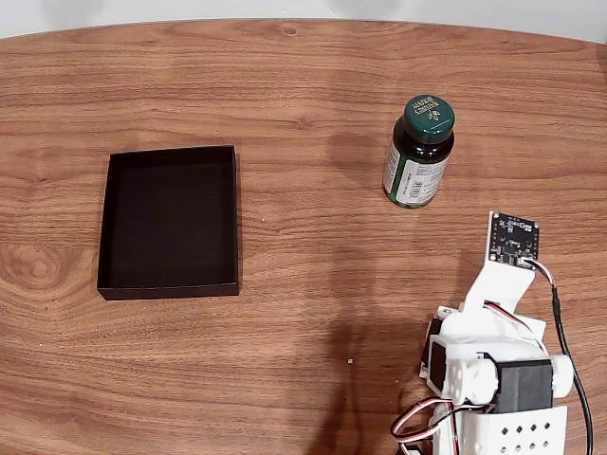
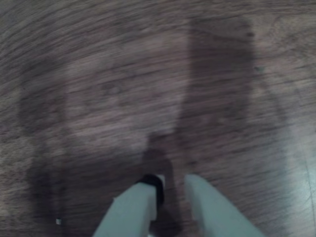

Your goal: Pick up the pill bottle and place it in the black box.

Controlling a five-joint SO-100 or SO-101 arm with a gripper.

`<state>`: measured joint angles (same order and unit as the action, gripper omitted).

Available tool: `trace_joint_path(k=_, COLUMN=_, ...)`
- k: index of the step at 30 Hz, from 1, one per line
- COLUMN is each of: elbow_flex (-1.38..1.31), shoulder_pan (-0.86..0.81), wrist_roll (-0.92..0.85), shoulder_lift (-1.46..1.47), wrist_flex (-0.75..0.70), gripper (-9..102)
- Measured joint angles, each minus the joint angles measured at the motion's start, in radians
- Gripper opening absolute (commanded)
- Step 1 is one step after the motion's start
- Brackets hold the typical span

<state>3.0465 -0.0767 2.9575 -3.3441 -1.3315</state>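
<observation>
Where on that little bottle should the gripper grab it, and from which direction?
Probably around the body of the bottle, just under its round green cap, coming in level from the arm's side. It stands upright with bare table all around, and its round sides look narrow enough for two fingers to close across.

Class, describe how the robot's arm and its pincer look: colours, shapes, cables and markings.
The arm is white plastic with black servo blocks, a perforated white base plate, a small dark circuit board and red, white and black cables. In the wrist view, the pincer has two pale tapering fingers, one black-tipped.
</observation>
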Motion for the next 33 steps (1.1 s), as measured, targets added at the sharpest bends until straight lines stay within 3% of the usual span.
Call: trace_joint_path(k=33, elbow_flex=0.0, shoulder_pan=-0.037, wrist_roll=-0.043, shoulder_lift=0.0, wrist_flex=0.017, gripper=0)
